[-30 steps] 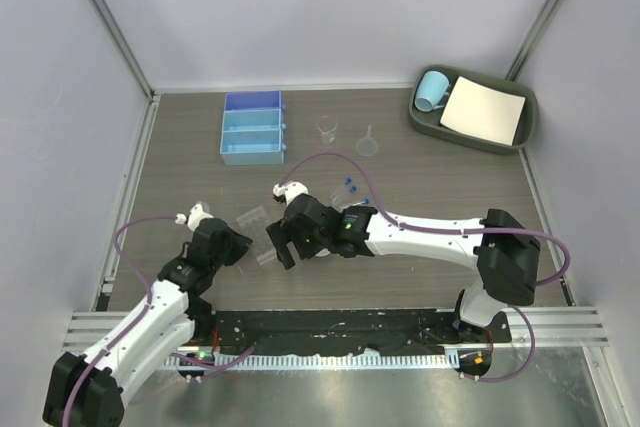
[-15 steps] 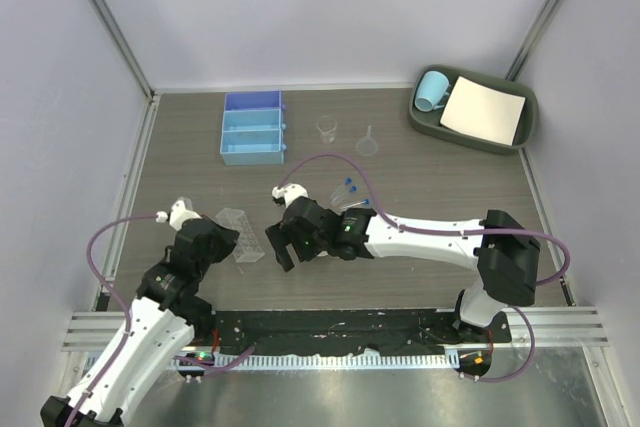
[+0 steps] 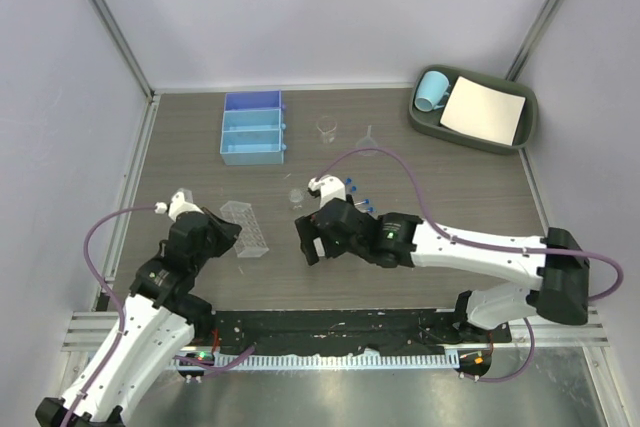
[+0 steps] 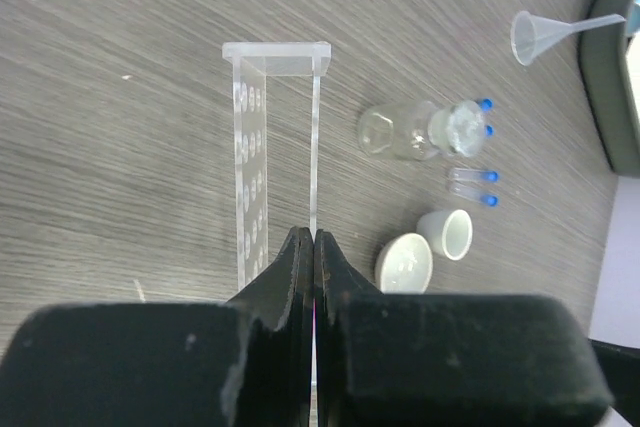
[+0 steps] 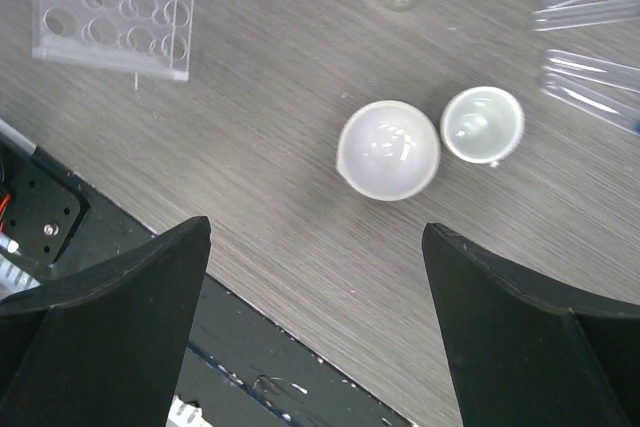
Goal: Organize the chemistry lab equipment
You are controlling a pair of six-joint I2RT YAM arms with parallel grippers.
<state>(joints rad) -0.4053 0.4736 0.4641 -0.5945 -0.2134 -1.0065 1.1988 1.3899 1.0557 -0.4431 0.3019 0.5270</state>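
My left gripper [image 3: 229,231] is shut on the thin side wall of the clear plastic tube rack [image 3: 248,229], which is held above the table; in the left wrist view that wall runs straight between the closed fingertips of the left gripper [image 4: 314,239], with the tube rack [image 4: 274,137] stretching ahead. My right gripper [image 3: 308,240] hangs open over two white round dishes [image 5: 388,150] [image 5: 483,125], holding nothing; its fingertips straddle bare table in the right wrist view [image 5: 315,237]. A small clear beaker [image 3: 296,196] and blue-capped tubes [image 3: 355,193] lie just beyond. Another beaker [image 3: 326,128] and the funnel [image 3: 368,141] stand farther back.
A blue compartment box [image 3: 252,127] sits at the back left. A dark green tray [image 3: 425,125] at the back right holds a light-blue mug [image 3: 431,90] and a white paper sheet [image 3: 484,110]. The black base rail [image 3: 330,332] runs along the near edge.
The left gripper has lifted the rack. The right arm has shifted to the right, uncovering the small beaker; its jaws have stayed wide.
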